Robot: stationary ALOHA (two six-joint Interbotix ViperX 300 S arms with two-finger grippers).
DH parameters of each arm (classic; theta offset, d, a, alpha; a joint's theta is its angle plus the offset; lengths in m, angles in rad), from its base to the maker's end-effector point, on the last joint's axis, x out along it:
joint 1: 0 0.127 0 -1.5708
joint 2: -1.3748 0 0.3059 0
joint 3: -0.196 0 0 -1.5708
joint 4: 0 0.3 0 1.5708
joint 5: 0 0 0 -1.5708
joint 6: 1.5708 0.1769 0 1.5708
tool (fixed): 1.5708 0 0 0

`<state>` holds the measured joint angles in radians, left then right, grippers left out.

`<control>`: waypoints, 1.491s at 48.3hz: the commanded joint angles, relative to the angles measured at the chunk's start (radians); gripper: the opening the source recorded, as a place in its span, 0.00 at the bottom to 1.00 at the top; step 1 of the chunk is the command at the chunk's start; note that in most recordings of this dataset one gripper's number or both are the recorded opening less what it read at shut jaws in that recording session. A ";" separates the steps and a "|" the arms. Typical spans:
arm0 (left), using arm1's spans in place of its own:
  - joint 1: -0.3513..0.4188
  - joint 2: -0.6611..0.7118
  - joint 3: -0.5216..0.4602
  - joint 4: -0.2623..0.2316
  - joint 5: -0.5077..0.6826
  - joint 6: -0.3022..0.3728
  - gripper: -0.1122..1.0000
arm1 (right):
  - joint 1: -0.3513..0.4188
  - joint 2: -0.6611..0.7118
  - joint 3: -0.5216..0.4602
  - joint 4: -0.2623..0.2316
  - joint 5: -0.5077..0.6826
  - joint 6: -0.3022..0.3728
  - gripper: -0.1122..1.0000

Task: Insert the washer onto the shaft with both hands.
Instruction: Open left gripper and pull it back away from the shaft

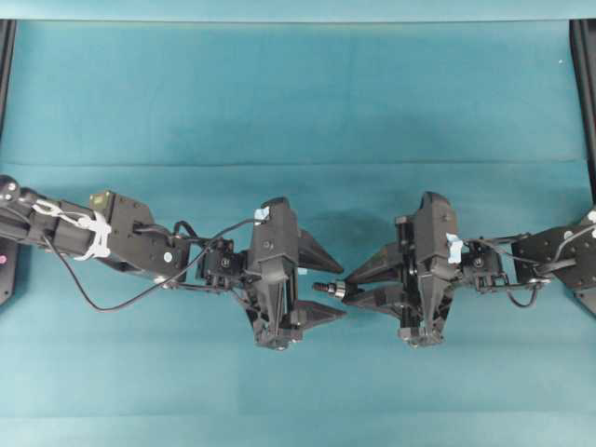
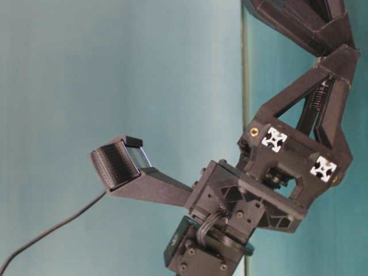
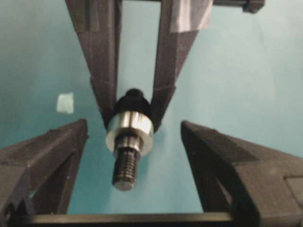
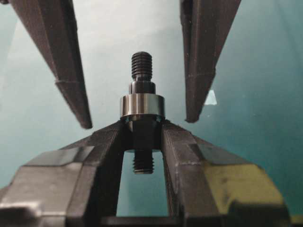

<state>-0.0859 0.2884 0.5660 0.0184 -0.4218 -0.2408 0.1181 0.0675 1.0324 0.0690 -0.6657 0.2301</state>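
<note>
My right gripper [image 4: 142, 126] is shut on the dark shaft [image 4: 142, 66] and holds it above the table. The grey washer [image 4: 142, 106] sits on the shaft, resting against the right fingertips, with the threaded end sticking out past it. My left gripper [image 3: 133, 124] is open, with one finger on each side of the shaft and touching neither it nor the washer [image 3: 129, 131]. From overhead, the shaft [image 1: 326, 289] points from the right gripper [image 1: 347, 288] into the open left gripper [image 1: 326, 282].
Teal cloth covers the table [image 1: 298, 102]. A small pale tape scrap [image 3: 65, 102] lies on it beside the grippers. Black frame rails [image 1: 585, 93] run along the left and right edges. The table-level view shows only an arm and its wrist camera [image 2: 117, 164].
</note>
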 commanded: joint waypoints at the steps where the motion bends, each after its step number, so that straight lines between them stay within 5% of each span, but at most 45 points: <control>1: 0.000 -0.028 -0.009 0.003 0.009 0.002 0.86 | 0.002 -0.009 -0.008 0.000 -0.006 0.006 0.10; 26: 0.006 -0.083 0.014 0.003 0.092 0.012 0.86 | 0.002 -0.009 -0.008 0.000 -0.006 0.005 0.10; 38: 0.009 -0.222 0.097 0.003 0.259 0.043 0.86 | 0.002 -0.009 -0.008 0.002 -0.006 0.003 0.10; 72: 0.015 -0.497 0.316 0.003 0.281 0.091 0.85 | 0.000 -0.009 -0.006 0.000 -0.006 0.002 0.10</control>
<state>-0.0721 -0.1856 0.8882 0.0199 -0.1396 -0.1519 0.1181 0.0675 1.0339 0.0675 -0.6657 0.2301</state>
